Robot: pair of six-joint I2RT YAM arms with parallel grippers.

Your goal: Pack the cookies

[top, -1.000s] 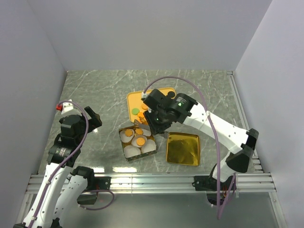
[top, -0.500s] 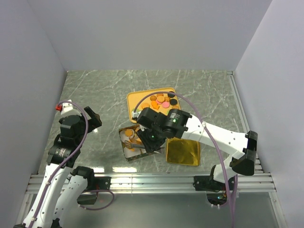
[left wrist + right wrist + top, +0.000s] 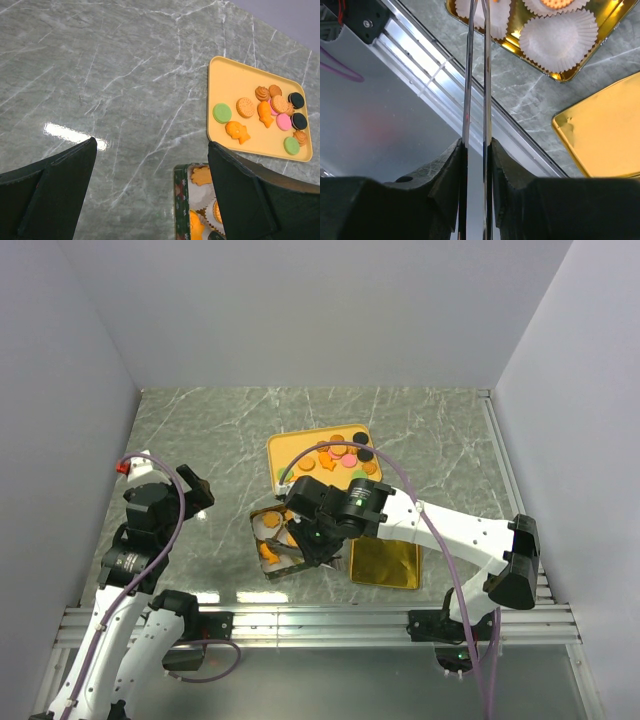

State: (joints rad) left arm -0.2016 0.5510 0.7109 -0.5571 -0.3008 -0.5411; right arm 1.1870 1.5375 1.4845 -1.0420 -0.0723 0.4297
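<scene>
Holding, right side: my right gripper pressed its fingers onto the two blades of the metal tongs, squeezing them close together.
Tongs' reach: the blades ran out over a white paper cup in the tin. Their tips were cut off at the edge of my wrist view, so I could not tell whether they carried anything.
Left side: my left gripper hung above the marble table with its fingers spread wide.
Cookies: most lay on the orange tray, among them tan rounds, orange fish, and pink, green and black ones. A few sat in the tin's cups.
Tin's place: just on the near side of the tray.
Lid: gold, lying flat on the table beside the tin, to its right in the top view.
</scene>
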